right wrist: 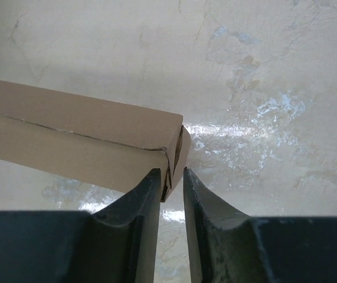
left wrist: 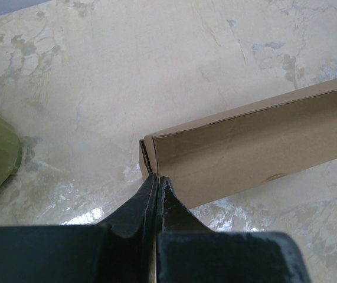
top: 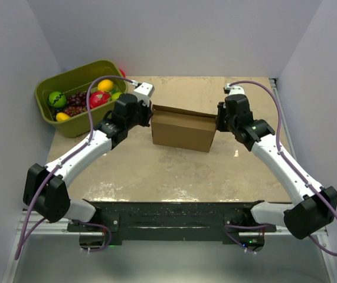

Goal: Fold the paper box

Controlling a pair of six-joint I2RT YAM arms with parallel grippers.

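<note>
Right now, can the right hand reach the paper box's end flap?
Likely yes: the right hand is closing at that end of the paper box, the flap's corner between its fingers, nothing in the way.

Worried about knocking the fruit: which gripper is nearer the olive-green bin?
Left. The left gripper is at the paper box's left end, the end toward the olive-green bin; the right gripper is at the box's opposite end, the whole box between it and the bin.
</note>
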